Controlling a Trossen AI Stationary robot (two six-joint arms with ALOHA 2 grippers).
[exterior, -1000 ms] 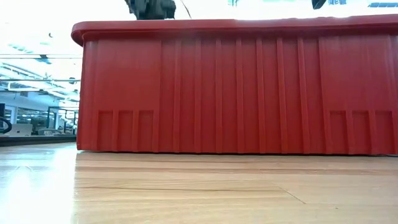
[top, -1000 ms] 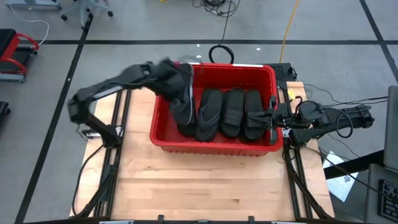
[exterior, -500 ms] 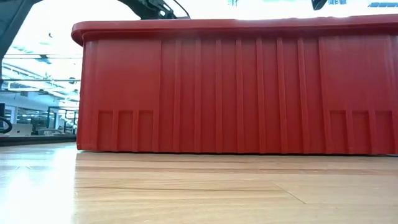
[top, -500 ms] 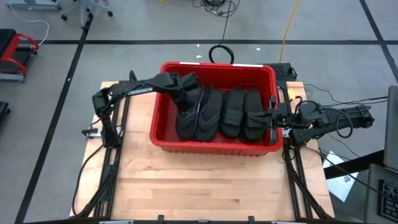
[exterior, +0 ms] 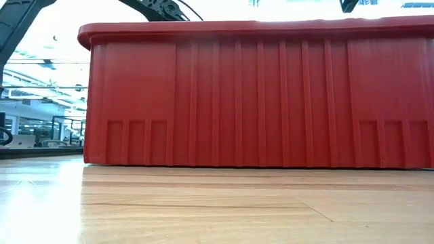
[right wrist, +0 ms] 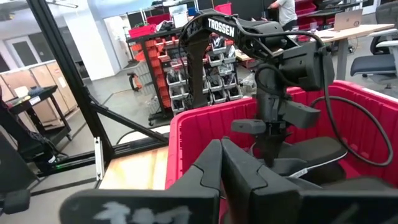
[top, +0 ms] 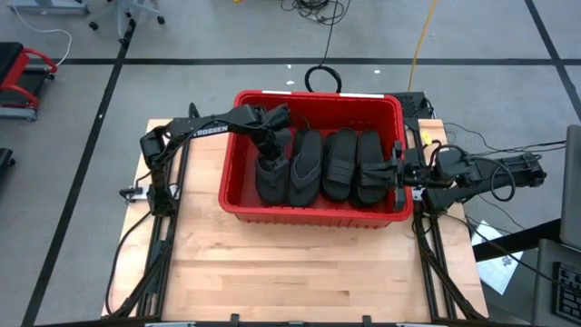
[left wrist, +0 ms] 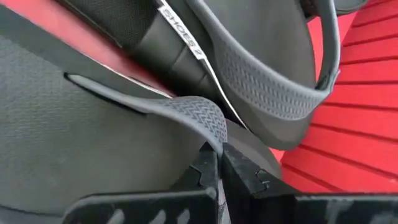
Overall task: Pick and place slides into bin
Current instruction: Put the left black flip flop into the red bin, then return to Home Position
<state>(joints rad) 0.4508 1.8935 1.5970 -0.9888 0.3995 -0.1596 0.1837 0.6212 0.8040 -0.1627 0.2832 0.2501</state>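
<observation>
The red bin [top: 313,211] stands on the wooden table and fills the low view [exterior: 258,95]. Several black slides [top: 341,163] lie side by side in it. My left gripper [top: 270,143] reaches down into the bin's left part and is shut on a dark-grey flip-flop [top: 268,177], the leftmost one, which lies on the bin's floor. A second flip-flop [left wrist: 267,68] lies right beside it. My right gripper [top: 398,173] is shut and empty at the bin's right wall; it also shows in the right wrist view [right wrist: 221,158]. My left gripper pinches the flip-flop's ribbed strap [left wrist: 202,118] between its two fingertips [left wrist: 205,168]. The fingers come from above, pointing down into the bin. The strap rises from the footbed [left wrist: 74,143] to the fingers, and the flip-flop lies in the bin beside the others.
The bin's rim and walls [top: 229,159] close in my left gripper. The table's near half [top: 300,272] is bare wood. Cables [top: 320,77] lie on the floor beyond the far edge. My left arm shows in the right wrist view [right wrist: 273,81].
My left gripper has gone from above the bin's far left corner toward the table's right and down into the bin, still shut on the flip-flop. The flip-flop hung below it then and now lies flat at the left of the row.
</observation>
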